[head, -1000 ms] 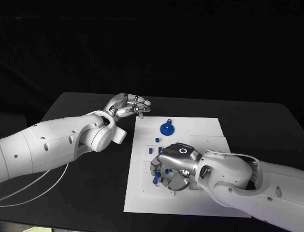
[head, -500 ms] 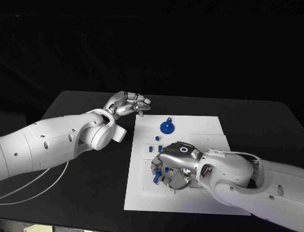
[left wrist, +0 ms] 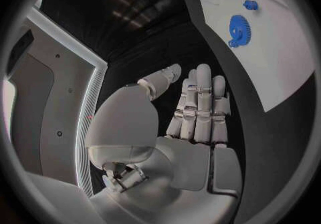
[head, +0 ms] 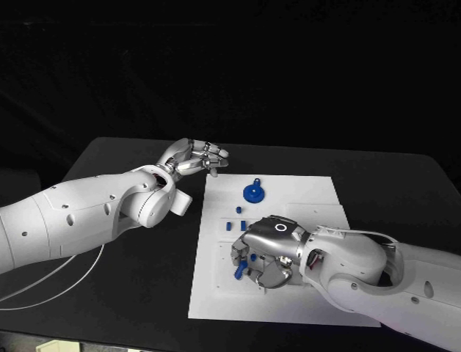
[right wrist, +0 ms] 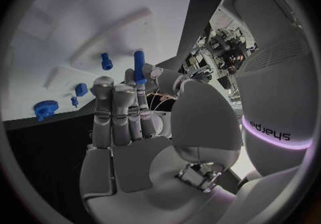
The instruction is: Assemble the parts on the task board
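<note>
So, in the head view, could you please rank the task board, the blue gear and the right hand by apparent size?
1. Task board
2. Right hand, though it sits nearer the camera
3. Blue gear

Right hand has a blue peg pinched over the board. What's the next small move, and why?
Probably lower the right hand slightly toward the task board: it pinches the blue peg at a tilt just above the board, not yet seated. The left hand holds nothing, off the board.

The right hand (head: 264, 253) covers part of the task board (head: 294, 304) and a small part of a blue peg (head: 237, 273). Small blue parts (head: 234, 219) nearby are too small to identify.
</note>
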